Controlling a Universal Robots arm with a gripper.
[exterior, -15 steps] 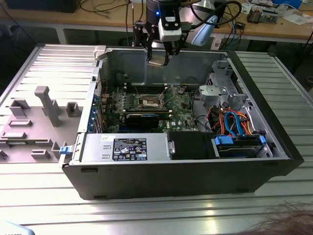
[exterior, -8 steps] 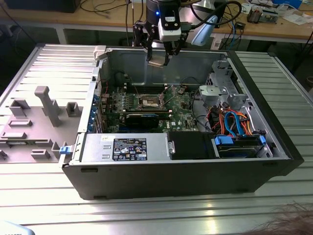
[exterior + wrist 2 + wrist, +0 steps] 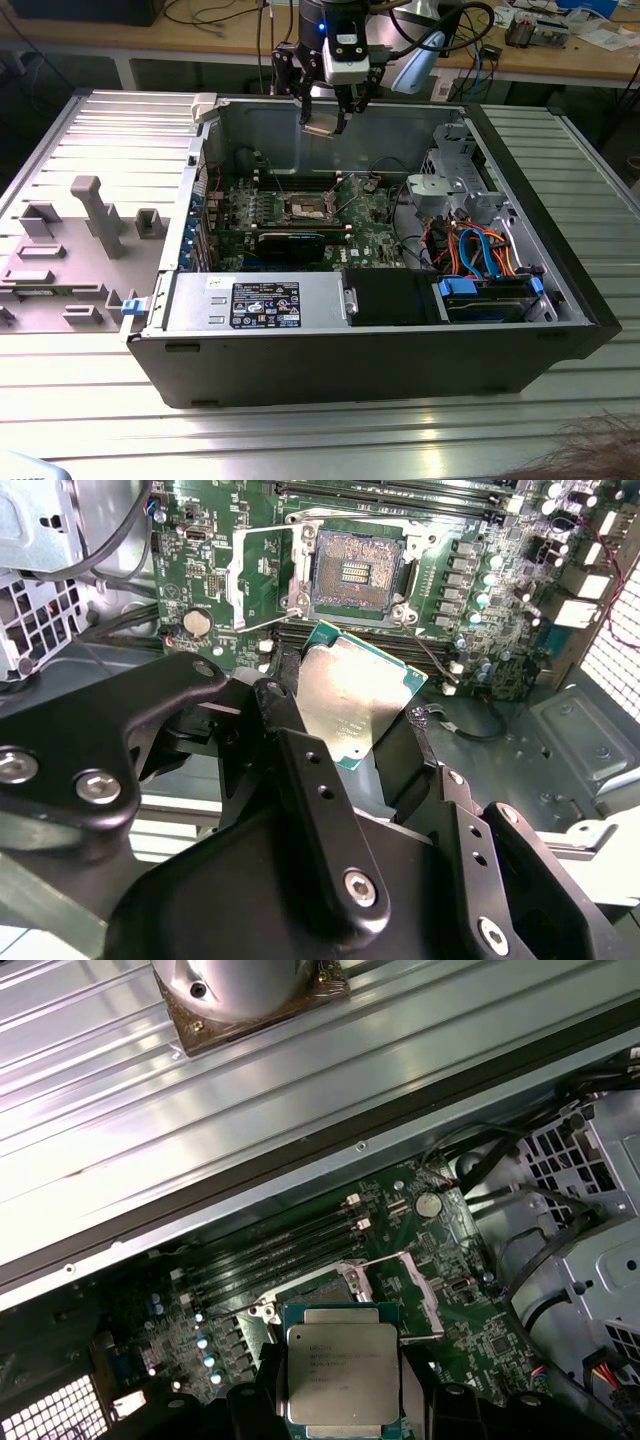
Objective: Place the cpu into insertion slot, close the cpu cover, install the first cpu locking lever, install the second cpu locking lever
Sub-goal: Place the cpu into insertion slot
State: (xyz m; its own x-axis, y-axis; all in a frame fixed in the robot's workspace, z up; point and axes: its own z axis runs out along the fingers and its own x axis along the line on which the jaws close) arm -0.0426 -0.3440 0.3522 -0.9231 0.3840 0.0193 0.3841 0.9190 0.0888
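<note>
My gripper (image 3: 325, 120) hangs above the far wall of the open computer case, shut on the cpu (image 3: 322, 129). In both wrist views the cpu (image 3: 352, 702) (image 3: 343, 1368) is a flat silvery square with a green edge, pinched by its sides between the two black fingers (image 3: 276, 708) (image 3: 416, 1392). The insertion slot (image 3: 356, 572) (image 3: 305, 208) lies bare and dark on the green motherboard (image 3: 205, 555), below the chip and well apart from it. The cpu cover (image 3: 252, 580) stands swung open beside the slot. In the first wrist view the held chip partly hides the insertion slot (image 3: 322, 1286).
A silver drive cage (image 3: 452, 188) and orange and blue cables (image 3: 480, 250) fill the case's side at the exterior view's right. A black card (image 3: 290, 243) and a labelled grey box (image 3: 250, 298) lie near the front. A grey moulded tray (image 3: 70, 235) sits outside at the exterior view's left.
</note>
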